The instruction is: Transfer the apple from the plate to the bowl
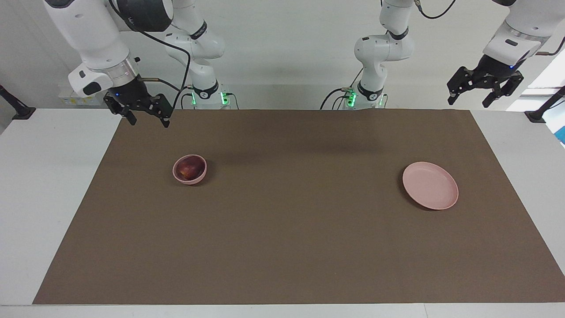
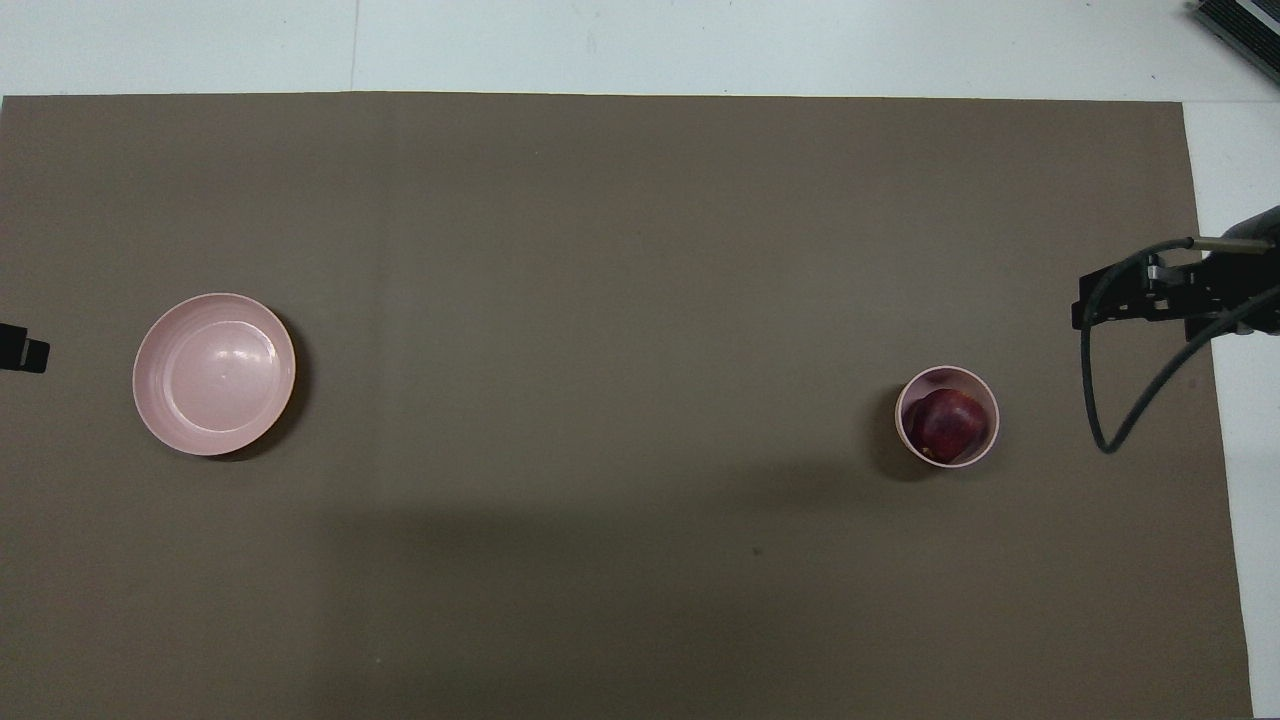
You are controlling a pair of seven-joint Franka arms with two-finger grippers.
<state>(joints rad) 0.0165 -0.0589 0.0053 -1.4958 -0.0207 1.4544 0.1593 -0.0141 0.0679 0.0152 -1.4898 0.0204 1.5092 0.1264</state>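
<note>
From where I'm driving this, the job looks done: the apple (image 1: 190, 169) sits down inside the bowl (image 1: 178, 175) toward the right arm's end of the desk (image 1: 282, 247), and the plate (image 1: 430, 185) lies bare at the left arm's end, well apart from it. The right claw (image 1: 145, 116) hangs released and carrying nothing, raised over the desk's edge near the bowl, I'd guess parked clear so it can't knock the bowl. The left claw (image 1: 483, 90) waits off its own end, spread and holding nothing too. Count: one apple, one bowl, one plate, two claws.
</note>
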